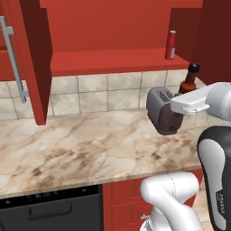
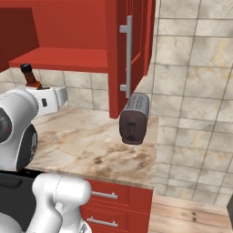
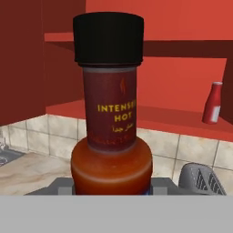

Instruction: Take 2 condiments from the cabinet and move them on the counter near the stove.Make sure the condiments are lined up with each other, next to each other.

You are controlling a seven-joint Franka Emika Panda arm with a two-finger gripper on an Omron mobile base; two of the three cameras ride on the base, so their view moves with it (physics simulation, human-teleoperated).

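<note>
Your gripper (image 1: 187, 97) is closed around the dark brown bottle (image 1: 189, 80), holding it upright in the air above the counter (image 1: 81, 149), just below the open cabinet (image 1: 108, 61). In the hand view the bottle (image 3: 110, 113) stands very close, with a black cap, a dark red label with yellow lettering, and a rounder orange-red body below; the fingertips themselves are hidden behind it. From the right base view you see only the bottle's (image 2: 30, 76) neck and cap rising above the white hand. The red bottle (image 1: 170, 44) with a pale cap stands on the cabinet shelf, near its right end, above and a little left of the held bottle; in the hand view it (image 3: 212, 103) sits on the shelf off to the right. A grey toaster (image 1: 163, 110) stands on the counter against the tiled wall, just left of the hand. The cabinet's left door (image 1: 27, 54) hangs open with a long silver handle (image 1: 13, 58). Below the counter's front edge at the left you see a black appliance (image 1: 49, 210), and red drawers (image 2: 113, 202) beside it.
</note>
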